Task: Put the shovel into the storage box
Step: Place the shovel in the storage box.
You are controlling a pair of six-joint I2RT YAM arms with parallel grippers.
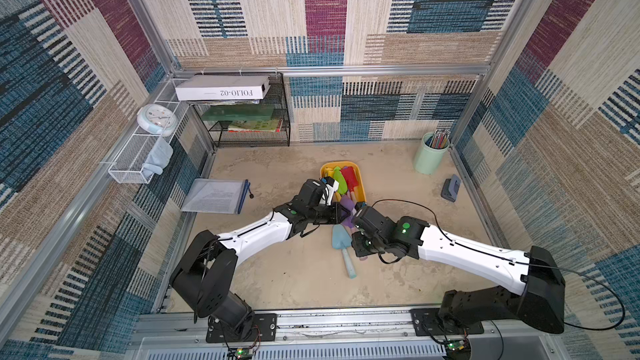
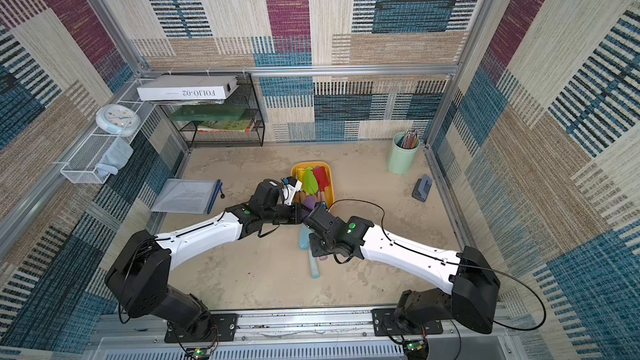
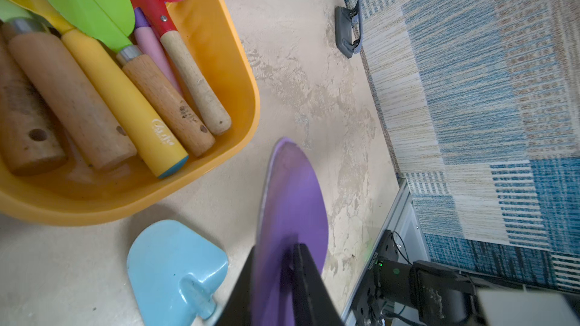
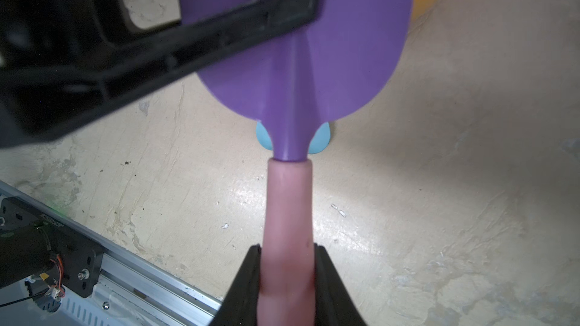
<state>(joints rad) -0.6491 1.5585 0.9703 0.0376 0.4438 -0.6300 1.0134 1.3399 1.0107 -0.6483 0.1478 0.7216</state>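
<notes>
Left arm (image 1: 252, 233) and right arm (image 1: 464, 252) meet mid-table, just short of the storage box (image 1: 362, 187) (crowded with green, red and yellow shovels). Between them sits the purple shovel (image 4: 348, 45), outside the box. The right gripper (image 4: 287, 254) pinches its pink handle, and the left gripper (image 3: 276, 255) is pressed onto the blade's two faces. Beneath it, a blue shovel (image 3: 174, 265) lies on the table (image 1: 277, 271).

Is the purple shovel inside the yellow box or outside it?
Outside. The purple shovel is held beside the box: left claw on its blade, right claw on its handle.
</notes>
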